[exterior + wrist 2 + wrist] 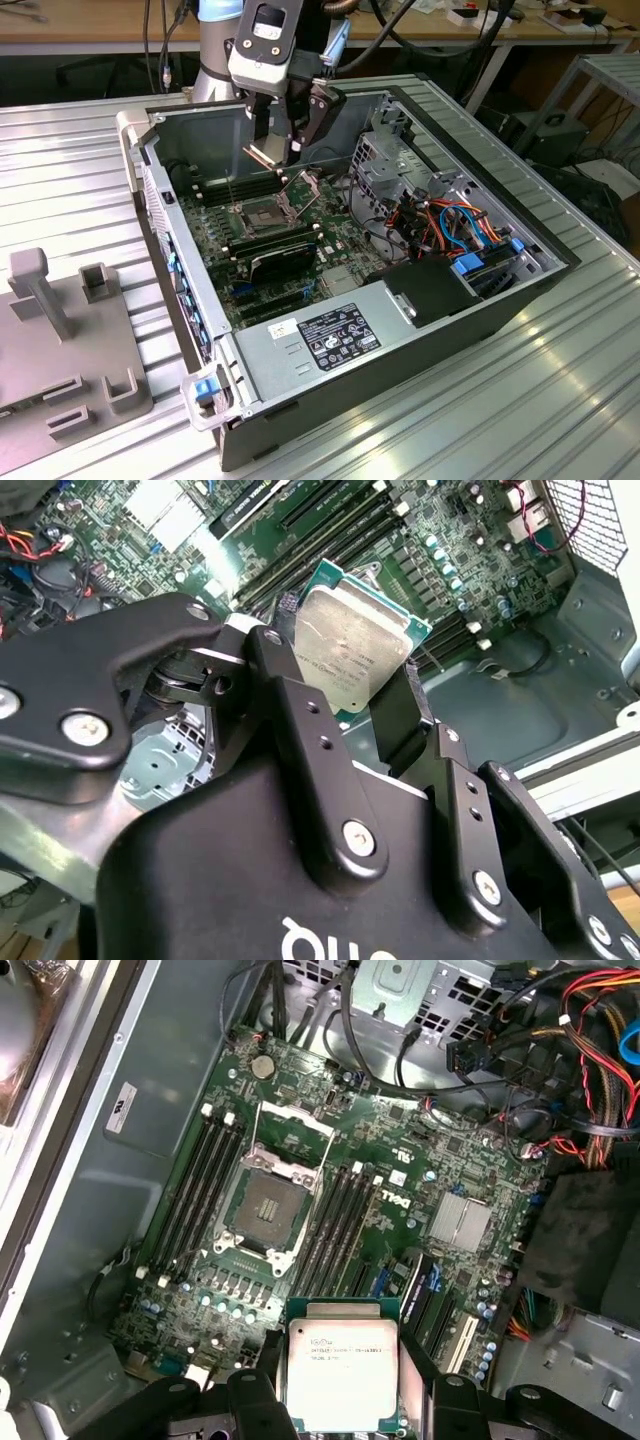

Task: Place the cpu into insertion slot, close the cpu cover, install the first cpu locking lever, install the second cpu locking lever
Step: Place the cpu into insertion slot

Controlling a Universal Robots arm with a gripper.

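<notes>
Because the cpu cover (293, 1128) is swung up beside it, the insertion slot (268, 1205) is left bare to receive the chip, toward the exterior view's left within the open computer case (420, 345). The cpu (342, 1372) is held well above the motherboard (400, 1160), metal top upward, presumably gripped by its edges so that its underside is spared. It is clamped in the gripper (350, 695), closed only to the chip's width.

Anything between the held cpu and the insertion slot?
Nothing visible. The cpu hangs in the gripper above the board; the insertion slot lies bare, with the cpu cover swung up off it.
</notes>
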